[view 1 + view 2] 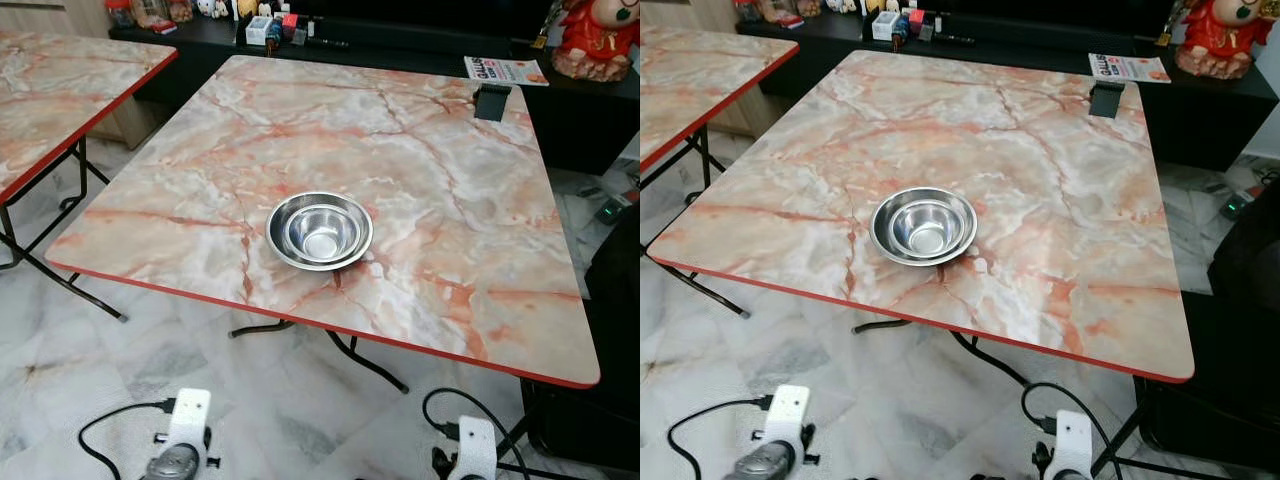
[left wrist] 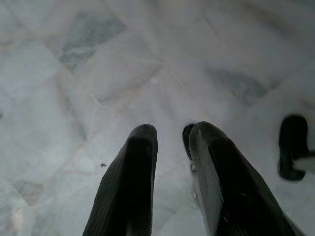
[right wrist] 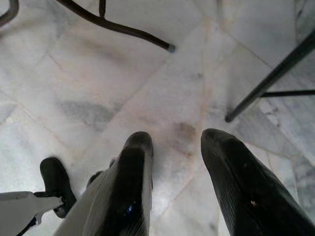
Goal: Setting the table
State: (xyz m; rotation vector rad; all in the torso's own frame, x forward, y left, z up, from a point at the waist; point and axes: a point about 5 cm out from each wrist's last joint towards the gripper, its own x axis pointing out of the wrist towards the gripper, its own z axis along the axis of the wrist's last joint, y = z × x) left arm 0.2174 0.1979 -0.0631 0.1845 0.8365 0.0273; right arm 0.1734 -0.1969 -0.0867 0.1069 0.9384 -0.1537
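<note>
A shiny steel bowl [image 1: 319,230] sits on the square marble-patterned table [image 1: 200,200], a little in from its near red edge; a smaller bowl appears nested inside it. Both arms hang low in front of the table, the left wrist [image 1: 183,440] and right wrist [image 1: 472,450] over the floor. In the left wrist view my left gripper [image 2: 172,135] points down at the tiles, open and empty. My right gripper [image 3: 177,140] is also open, with bare floor between its fingers.
A second marble table [image 1: 60,90] stands to the left with a gap between. A small black stand [image 1: 491,101] sits at the table's far right corner. Behind is a dark cabinet with a magazine [image 1: 505,70] and a red figurine [image 1: 595,35]. Black table legs [image 3: 123,29] cross the floor underneath.
</note>
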